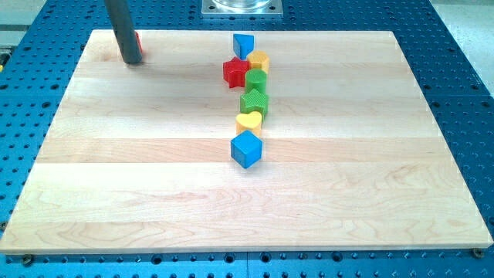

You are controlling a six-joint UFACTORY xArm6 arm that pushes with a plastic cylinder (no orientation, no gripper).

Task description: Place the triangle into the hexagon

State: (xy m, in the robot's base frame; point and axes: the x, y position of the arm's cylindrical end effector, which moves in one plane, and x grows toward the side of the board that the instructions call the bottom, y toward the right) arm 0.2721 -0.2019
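Note:
My tip (133,61) rests on the board near its top left corner. A red block (138,40), its shape mostly hidden by the rod, sits right behind the tip and touches or nearly touches it. A blue block that looks like a triangle (243,44) heads a column of blocks at the view's top centre, far to the right of my tip. A yellow block that looks like a hexagon (258,60) sits just below and right of it, close or touching.
Down the column below them: a red star (235,72), a green block (256,79), a second green block (254,101), a yellow heart (248,120) and a blue cube (246,148). The wooden board (116,193) lies on a blue perforated table.

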